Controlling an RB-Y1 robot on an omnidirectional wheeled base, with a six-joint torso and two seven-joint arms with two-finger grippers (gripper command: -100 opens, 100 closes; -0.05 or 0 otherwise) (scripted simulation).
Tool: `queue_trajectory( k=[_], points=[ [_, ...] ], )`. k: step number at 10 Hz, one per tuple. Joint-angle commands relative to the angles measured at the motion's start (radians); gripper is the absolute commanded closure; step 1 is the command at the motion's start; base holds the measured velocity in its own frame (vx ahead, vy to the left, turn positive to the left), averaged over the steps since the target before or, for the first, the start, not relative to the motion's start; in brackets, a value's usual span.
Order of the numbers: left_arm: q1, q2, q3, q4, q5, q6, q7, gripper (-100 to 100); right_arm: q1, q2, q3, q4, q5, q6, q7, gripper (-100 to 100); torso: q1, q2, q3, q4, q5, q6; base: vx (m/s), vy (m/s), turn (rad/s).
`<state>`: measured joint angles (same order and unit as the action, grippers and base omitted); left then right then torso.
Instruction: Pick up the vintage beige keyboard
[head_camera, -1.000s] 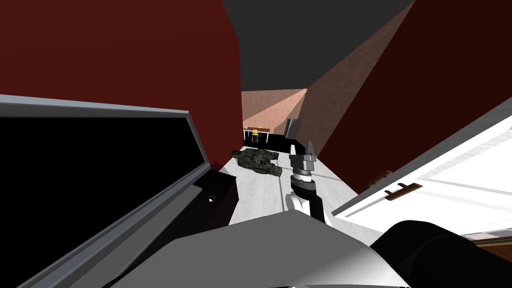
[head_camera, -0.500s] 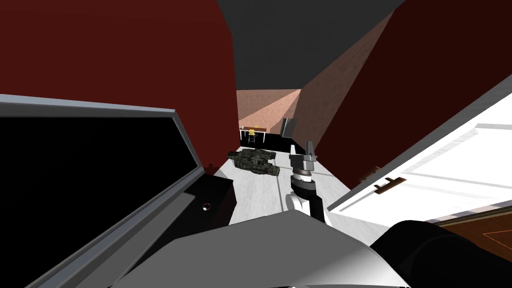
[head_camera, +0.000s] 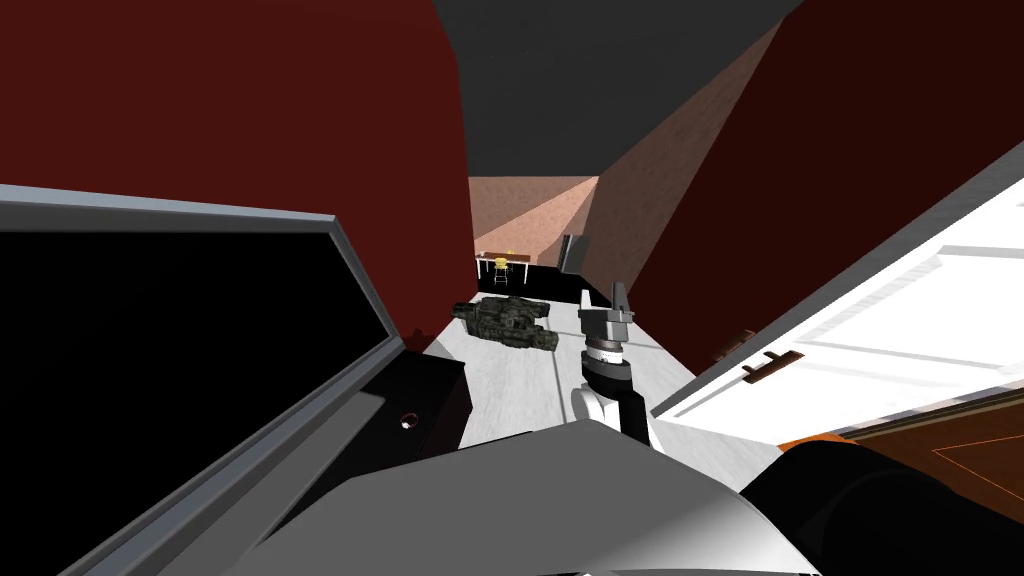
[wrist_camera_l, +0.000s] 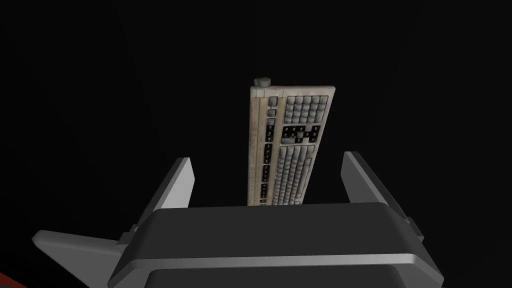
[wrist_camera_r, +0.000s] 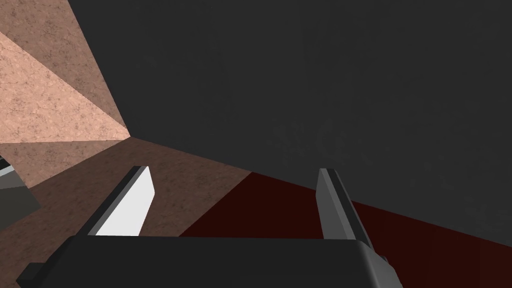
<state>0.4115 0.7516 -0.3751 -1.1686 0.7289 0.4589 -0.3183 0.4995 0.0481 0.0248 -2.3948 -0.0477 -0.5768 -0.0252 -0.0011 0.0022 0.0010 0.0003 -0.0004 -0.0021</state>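
The beige keyboard lay lengthwise ahead of my left gripper in the left wrist camera. It had a pale, yellowed casing, grey keys with a few black patches among them, and a small grey knob at its far corner. Its near end ran down behind the gripper's dark body, in the gap between the two fingers. These stood wide apart, one on either side, and neither touched the keyboard. All around it was plain black, so I could not tell what it rested on.

In the head view my right gripper was raised in front of me, its blades pointing up, spread apart and holding nothing. Ahead and to its left, on a white surface, lay a dark, mottled green object whose kind I could not make out. A large black panel with a grey frame took up my left side. On my right stood a white door with a brown handle, and dark red walls rose on both sides.
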Motion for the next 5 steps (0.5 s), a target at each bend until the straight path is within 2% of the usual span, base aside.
queue_trajectory(
  k=[1,3,4,5],
  points=[
    [-0.011,-0.028,-0.002,0.030,-0.018,-0.013,0.002,-100,0.000,0.000,0.000,0.000,0.000,0.000,0.000,0,0.000,0.000,0.000,0.000,0.000,0.000,-0.017,0.017,-0.057],
    [-0.025,-0.068,-0.003,0.070,-0.047,-0.028,0.006,-100,0.000,0.000,0.000,0.000,0.000,0.000,0.000,0,0.000,0.000,0.000,0.000,0.000,0.000,-0.016,0.017,-0.055],
    [-0.020,-0.050,-0.001,0.057,-0.037,-0.023,0.003,-100,0.000,0.000,0.000,0.000,0.000,0.000,0.000,0,0.001,0.000,0.000,0.000,0.005,0.000,0.000,0.000,0.000],
    [-0.020,-0.052,0.000,0.058,-0.040,-0.024,0.004,100,0.000,0.000,0.000,0.000,0.000,0.000,0.000,0,0.002,-0.001,-0.001,0.000,0.005,0.000,0.000,0.000,0.000]
  ],
)
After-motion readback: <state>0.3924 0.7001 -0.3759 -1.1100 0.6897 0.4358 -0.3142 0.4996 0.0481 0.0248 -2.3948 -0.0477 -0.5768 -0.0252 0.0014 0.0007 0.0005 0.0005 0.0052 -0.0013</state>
